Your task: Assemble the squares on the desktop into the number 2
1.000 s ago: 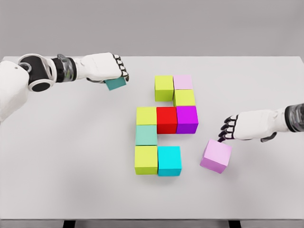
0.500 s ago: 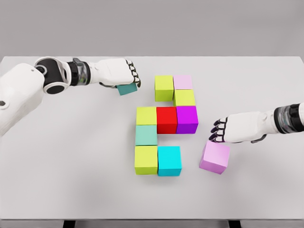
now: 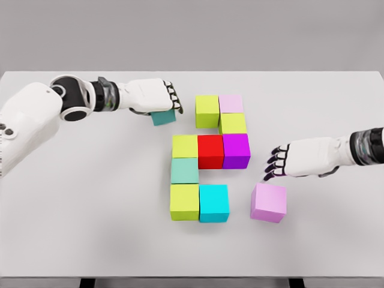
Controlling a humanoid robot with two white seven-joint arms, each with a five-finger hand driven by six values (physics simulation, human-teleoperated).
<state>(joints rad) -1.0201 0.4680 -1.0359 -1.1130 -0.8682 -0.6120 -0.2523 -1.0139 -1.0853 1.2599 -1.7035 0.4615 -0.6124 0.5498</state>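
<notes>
You've got 11 cubes on the white table [image 3: 90,210]. 9 sit packed in the middle: 4 yellow-green (top left [image 3: 207,111], right of ctr [image 3: 233,123], mid left [image 3: 185,146], btm left [image 3: 184,201]), 1 pale pink cube [image 3: 231,103], 1 red cube [image 3: 210,151], 1 purple cube [image 3: 236,150], 1 mint cube [image 3: 184,170], 1 cyan cube [image 3: 214,203]. That's 9 in the cluster, so 11 total w/ the two loose ones.

Loose no. 1: teal cube [image 3: 163,117], held under your left hand [image 3: 150,96], fingers curled over it, just left of the top yellow-green one, apart from it. Most of that cube is hidden by the palm; can't tell if it touches the table.

Loose no. 2: lilac cube [image 3: 268,202], flat on the table, right of the cyan one w/ a gap. Your right hand [image 3: 303,159] hovers just above-right of it, fingers bent loosely, gripping nothing; contact w/ the cube not clear. Right forearm is cut off at the frame edge.
</notes>
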